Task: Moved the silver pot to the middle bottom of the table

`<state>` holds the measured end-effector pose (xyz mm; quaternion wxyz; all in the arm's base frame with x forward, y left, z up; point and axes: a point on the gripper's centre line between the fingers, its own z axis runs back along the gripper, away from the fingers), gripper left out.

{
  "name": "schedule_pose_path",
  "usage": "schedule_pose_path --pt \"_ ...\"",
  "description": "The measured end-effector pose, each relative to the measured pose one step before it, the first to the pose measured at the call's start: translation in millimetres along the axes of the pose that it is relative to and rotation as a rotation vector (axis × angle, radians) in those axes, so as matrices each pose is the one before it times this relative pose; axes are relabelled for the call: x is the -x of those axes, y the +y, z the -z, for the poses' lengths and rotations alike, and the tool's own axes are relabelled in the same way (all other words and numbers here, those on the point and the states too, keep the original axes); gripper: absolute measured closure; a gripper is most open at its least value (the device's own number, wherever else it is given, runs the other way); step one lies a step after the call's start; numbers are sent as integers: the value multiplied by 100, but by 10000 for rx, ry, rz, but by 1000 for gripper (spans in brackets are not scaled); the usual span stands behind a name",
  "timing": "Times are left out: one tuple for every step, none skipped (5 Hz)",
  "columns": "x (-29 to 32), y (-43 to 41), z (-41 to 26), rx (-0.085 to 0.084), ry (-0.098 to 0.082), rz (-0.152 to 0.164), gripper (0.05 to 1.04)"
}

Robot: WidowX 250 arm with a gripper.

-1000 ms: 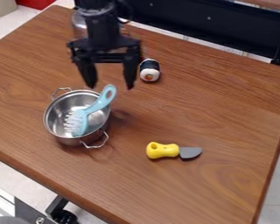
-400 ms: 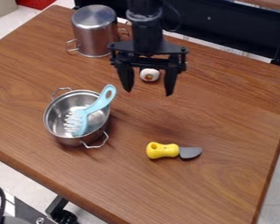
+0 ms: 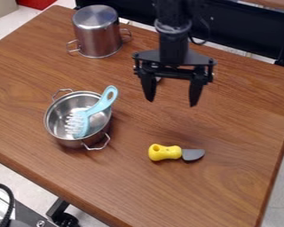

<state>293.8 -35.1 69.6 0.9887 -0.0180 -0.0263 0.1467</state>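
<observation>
From my remote seat I am seeing smooth, glossy metal on the upturned pot [image 3: 97,33], and the open pot [image 3: 66,142] is shining like polished steel, its wire handles also looking metallic. The pale blue brush [image 3: 100,104] is looking like smooth plastic, as is the glossy yellow knife handle [image 3: 164,152]. Its grey blade [image 3: 193,154] is appearing matt. The worktop [image 3: 227,119] is showing brown wood grain with a soft sheen

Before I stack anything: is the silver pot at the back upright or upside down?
Upside down: the pot shows its flat, closed base on top, with its handles low, near the tabletop.
</observation>
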Motion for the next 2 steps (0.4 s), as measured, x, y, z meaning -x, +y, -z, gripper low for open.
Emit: schedule_pose_path --pt "792 -261 609 -99 97 191 83" --pt "1348 635 1019 -134 62 328 83"
